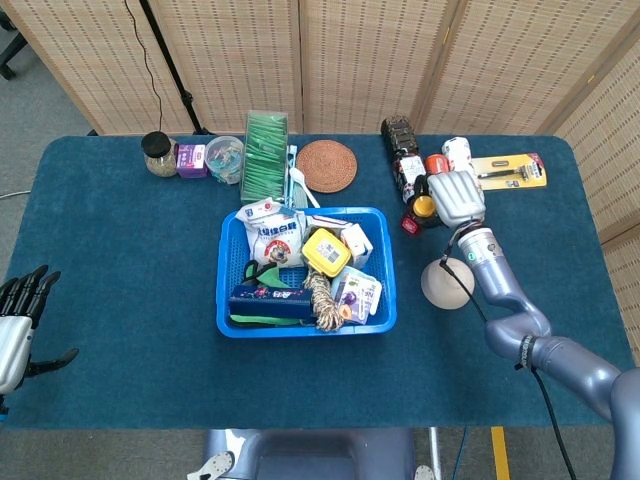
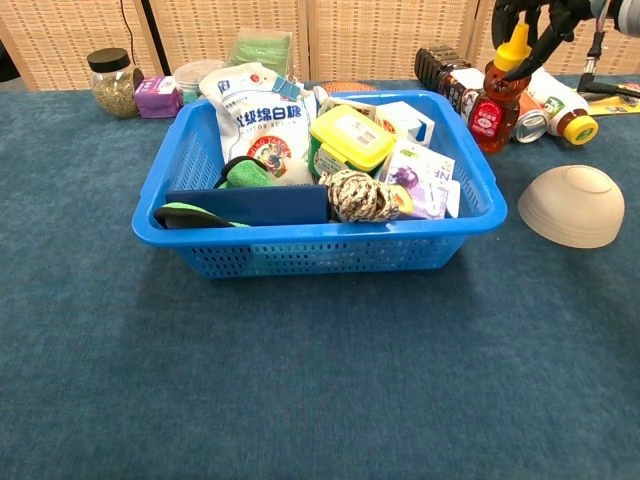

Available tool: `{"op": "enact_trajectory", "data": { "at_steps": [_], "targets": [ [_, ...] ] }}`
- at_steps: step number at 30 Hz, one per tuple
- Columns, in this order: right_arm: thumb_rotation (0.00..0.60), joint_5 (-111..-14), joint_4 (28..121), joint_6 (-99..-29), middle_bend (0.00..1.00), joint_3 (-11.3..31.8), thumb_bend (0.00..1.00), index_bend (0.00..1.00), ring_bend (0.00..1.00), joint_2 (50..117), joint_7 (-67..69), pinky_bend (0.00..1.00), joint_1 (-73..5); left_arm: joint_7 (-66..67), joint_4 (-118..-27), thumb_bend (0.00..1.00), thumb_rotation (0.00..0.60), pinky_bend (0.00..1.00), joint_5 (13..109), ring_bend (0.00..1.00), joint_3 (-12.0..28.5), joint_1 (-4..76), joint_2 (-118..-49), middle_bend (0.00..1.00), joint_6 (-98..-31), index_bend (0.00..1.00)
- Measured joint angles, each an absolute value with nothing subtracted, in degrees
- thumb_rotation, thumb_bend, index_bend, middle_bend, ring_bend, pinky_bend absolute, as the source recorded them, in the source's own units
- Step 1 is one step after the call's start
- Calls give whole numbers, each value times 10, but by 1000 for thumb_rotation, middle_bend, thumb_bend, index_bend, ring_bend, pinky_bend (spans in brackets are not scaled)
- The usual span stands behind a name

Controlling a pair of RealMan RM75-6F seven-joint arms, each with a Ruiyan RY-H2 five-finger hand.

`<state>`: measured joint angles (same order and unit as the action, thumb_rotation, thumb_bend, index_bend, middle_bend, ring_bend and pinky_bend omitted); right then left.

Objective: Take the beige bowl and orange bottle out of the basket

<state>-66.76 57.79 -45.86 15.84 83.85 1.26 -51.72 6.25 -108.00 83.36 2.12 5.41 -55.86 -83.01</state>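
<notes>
The tabletop is covered in dark blue cloth and carries everything in play. At its middle sits the blue basket, still crowded with packets, a yellow tub and a coil of rope, but holding neither of the task's things, so the unloading looks all but done.

The right robot hand is over the far right of the tabletop, just beyond the basket's right wall, among a cluster of lying bottles. In the chest view its dark fingers reach down around the yellow cap of the orange bottle, which is still held, tilted, just outside the basket; it seems to be on its way down there so it rests steady before release. The view cuts off most of that hand, but it still grips the cap and has not let go.

The beige bowl lies upside down on the cloth to the right of the basket, nearer than the bottle and well apart from it, placed where it cannot roll.

The left robot hand hangs at the near left edge of the tabletop, fingers spread and holding nothing, kept clear of the work.
</notes>
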Motion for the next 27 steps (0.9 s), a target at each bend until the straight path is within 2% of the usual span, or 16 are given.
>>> {"op": "enact_trajectory", "data": {
  "at_steps": [5,7,11,13,19,27],
  "targets": [
    [600,-661,581,-451,424,157,516,475,451,837,1,709,-517,63,-1080,63,600,0,834,0,21,54,-558,0,-830,0],
    [600,-659,582,-454,368,157,516,421,412,838,-5,696,-517,62,-1080,63,600,0,835,0,21,53,-558,0,-831,0],
    [600,-650,597,-435,171,154,517,226,256,828,-15,669,-516,59,-1080,63,600,0,835,0,21,53,-557,0,-833,0],
    [600,-642,608,-430,133,154,517,187,231,822,-24,668,-516,59,-1080,64,600,0,835,0,21,53,-557,0,-832,0],
    [600,-634,637,-441,125,156,516,184,229,807,-41,667,-511,55,-1079,63,600,0,836,0,21,52,-555,0,-833,0],
    [600,-658,726,-507,124,161,517,182,228,746,-36,667,-479,45,-1078,64,600,0,839,0,20,52,-552,0,-833,0]
  ]
}}
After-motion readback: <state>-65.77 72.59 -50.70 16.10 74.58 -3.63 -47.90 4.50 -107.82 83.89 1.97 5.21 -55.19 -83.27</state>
